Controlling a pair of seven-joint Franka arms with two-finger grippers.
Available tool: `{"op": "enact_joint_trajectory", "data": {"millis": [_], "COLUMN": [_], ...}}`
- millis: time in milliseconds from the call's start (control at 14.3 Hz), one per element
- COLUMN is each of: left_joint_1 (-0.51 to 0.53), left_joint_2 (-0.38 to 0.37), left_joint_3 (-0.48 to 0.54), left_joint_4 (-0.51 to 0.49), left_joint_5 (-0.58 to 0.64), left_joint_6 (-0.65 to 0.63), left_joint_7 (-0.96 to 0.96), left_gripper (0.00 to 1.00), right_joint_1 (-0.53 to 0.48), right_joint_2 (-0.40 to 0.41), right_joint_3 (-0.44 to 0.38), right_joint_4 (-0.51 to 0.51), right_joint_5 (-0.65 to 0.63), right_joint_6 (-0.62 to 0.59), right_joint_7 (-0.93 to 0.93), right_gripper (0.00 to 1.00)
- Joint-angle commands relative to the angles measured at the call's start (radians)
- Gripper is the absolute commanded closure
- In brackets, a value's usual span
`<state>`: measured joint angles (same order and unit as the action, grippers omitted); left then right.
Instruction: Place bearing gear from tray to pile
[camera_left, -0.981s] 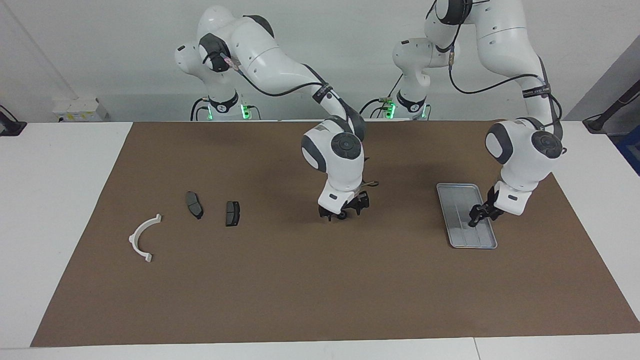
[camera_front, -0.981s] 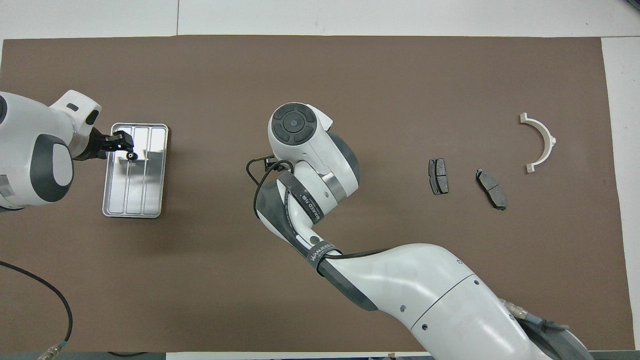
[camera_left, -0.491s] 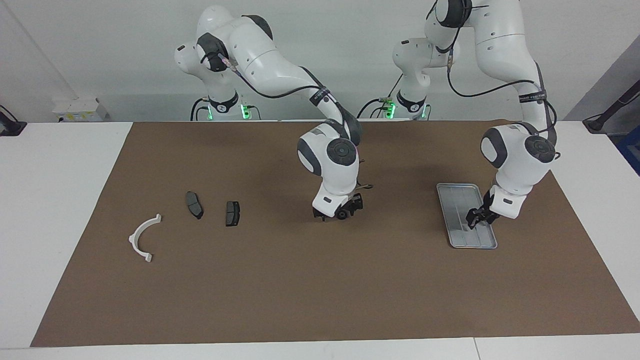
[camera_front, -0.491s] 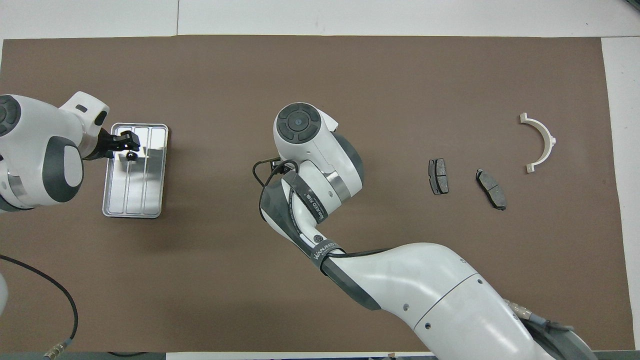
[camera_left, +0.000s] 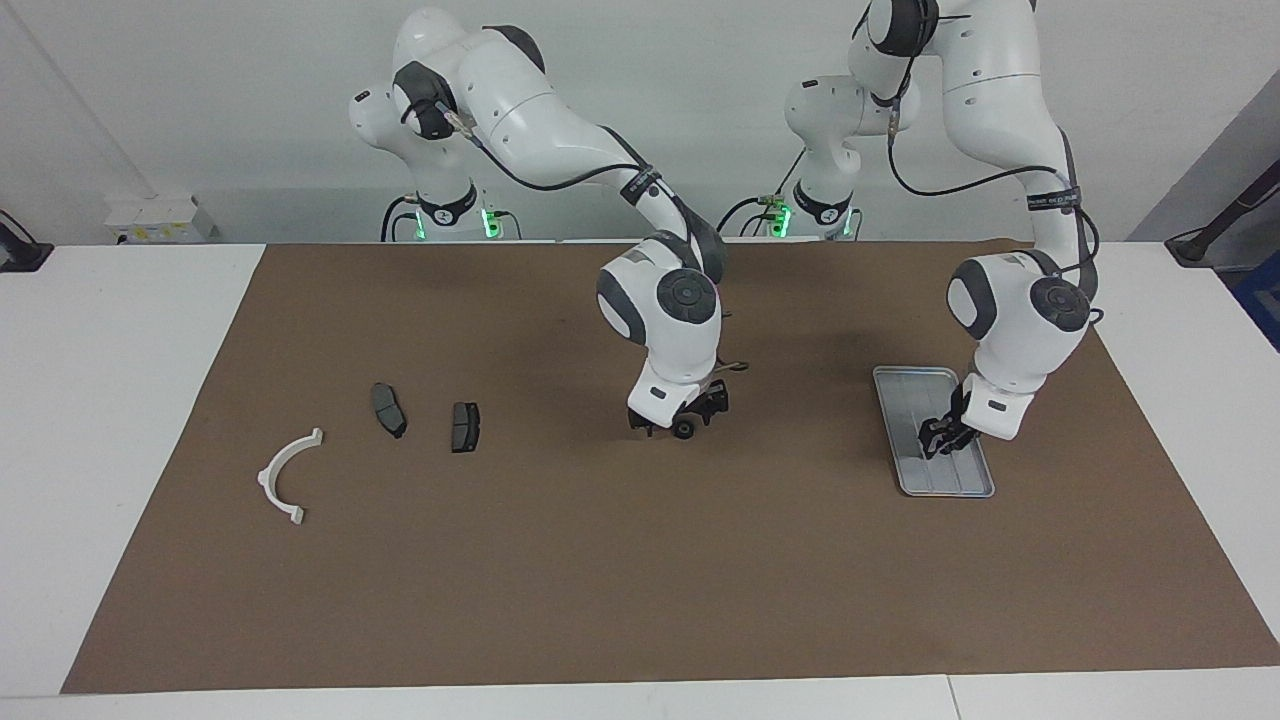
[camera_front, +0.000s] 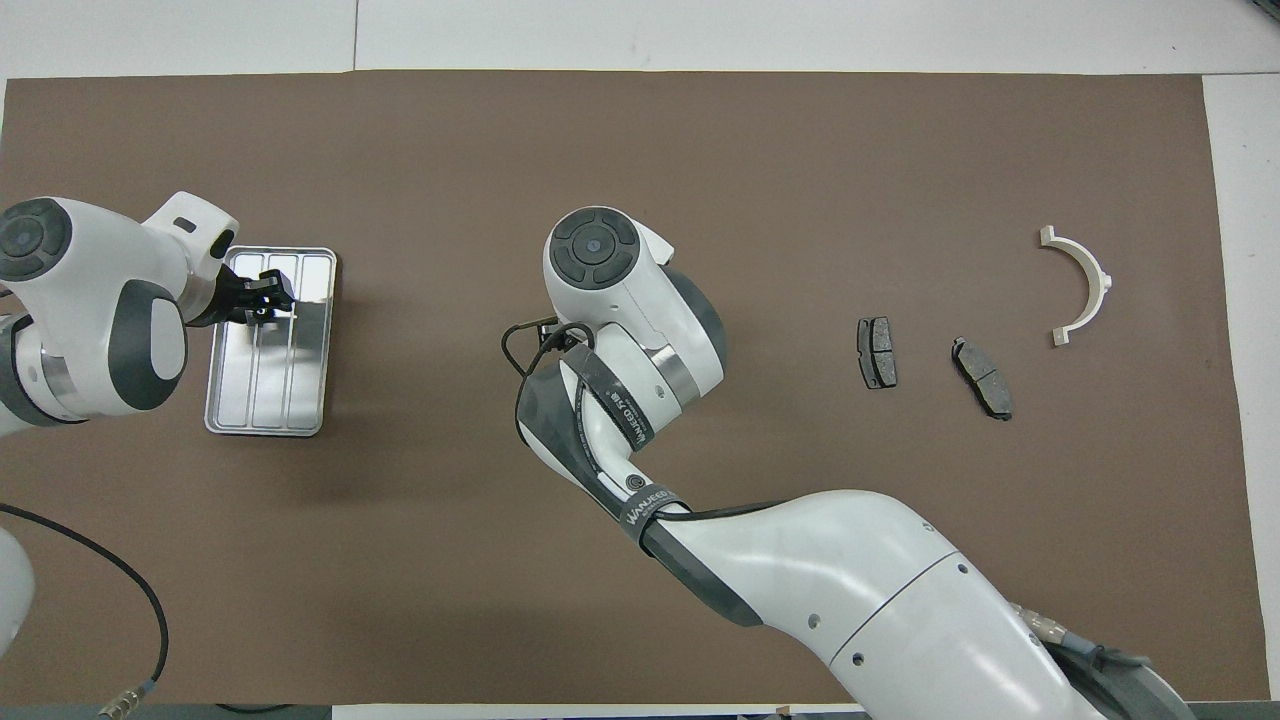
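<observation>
The left gripper (camera_left: 938, 440) is low in the tray (camera_left: 905, 385), fingertips at the bearing gear (camera_front: 262, 312) directly beneath it, set for the pickup; whether they have clamped it I cannot tell. The right gripper (camera_left: 680, 425), jaws apart, is low over another dark round part on the mat (camera_left: 600, 560), probably to grasp it. Toward its own arm's end lies the pile: two brake pads (camera_left: 389, 409) and one white half-ring bracket (camera_left: 266, 474).

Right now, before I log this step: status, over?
Left hand down over the tray, at the bearing gear. Right hand open, low over the mat, between tray and pile. Gear not yet at pile.
</observation>
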<state>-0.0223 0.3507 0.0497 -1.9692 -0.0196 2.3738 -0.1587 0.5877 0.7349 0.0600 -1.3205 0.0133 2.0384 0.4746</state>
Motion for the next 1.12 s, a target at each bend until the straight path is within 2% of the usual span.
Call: {"op": "enact_joint_trajectory", "data": {"millis": [0,280,491,841,981,1052], "left_joint_1": [-0.008,-0.007,-0.007,-0.007,-0.007,-0.007], "left_joint_2": [-0.007,-0.007,-0.007,-0.007,-0.009,-0.009], "left_joint_3": [0.009,0.009,0.009,0.009,0.009,0.009], "left_joint_4": [-0.022,-0.023,-0.023,-0.037,-0.039,-0.04], "left_joint_5": [-0.005,-0.005,-0.005,-0.005,-0.005,-0.005], "left_joint_6": [0.028,0.03,0.031,0.045,0.047,0.048], "left_joint_7": [-0.007,-0.007,-0.004,-0.004,-0.004,-0.004], "left_gripper": [0.4,0.41,0.42,0.42,0.42,0.42], "right_joint_1": [0.006,0.006,0.0,0.007,0.009,0.009], "right_joint_2": [-0.025,-0.034,-0.049,-0.048,-0.048,-0.048], "right_joint_3": [0.004,0.004,0.006,0.006,0.006,0.004], "right_joint_4": [-0.037,-0.061,-0.126,-0.128,-0.125,-0.123], "right_joint_5": [0.016,0.016,0.016,0.033,0.043,0.043], "right_joint_6": [0.008,0.026,0.101,0.115,0.115,0.115], "right_joint_7": [0.012,0.012,0.009,0.025,0.029,0.033], "right_gripper": [0.0,0.0,0.0,0.0,0.03,0.09]}}
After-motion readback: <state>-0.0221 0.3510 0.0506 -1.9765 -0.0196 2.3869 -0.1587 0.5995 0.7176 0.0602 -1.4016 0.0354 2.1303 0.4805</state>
